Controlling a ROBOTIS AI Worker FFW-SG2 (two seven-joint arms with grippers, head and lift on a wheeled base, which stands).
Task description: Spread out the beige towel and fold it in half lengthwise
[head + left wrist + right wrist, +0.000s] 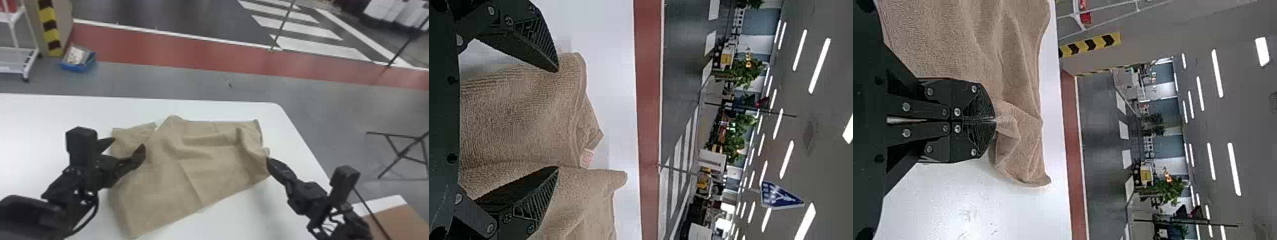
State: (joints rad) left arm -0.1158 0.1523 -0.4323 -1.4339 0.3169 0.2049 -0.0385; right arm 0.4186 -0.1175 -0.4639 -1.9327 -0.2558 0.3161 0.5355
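The beige towel [191,166] lies rumpled on the white table, with a ridge of folds across its far right part and a flap at its far left. My left gripper [126,146] stands open over the towel's left part; in the left wrist view the left gripper [558,119] has towel [524,115] between and beyond its spread fingers, and a small tag shows at the cloth's edge. At the towel's right edge is my right gripper [268,161]. In the right wrist view the right gripper [995,120] is shut on a pinched bit of the towel [1023,100], creases running from it.
The white table [48,111] extends to the left, its right edge running close by the right arm. Beyond on the floor are a blue bin [78,65] and a white cart [19,57]. A brown-topped surface [399,220] stands at the lower right.
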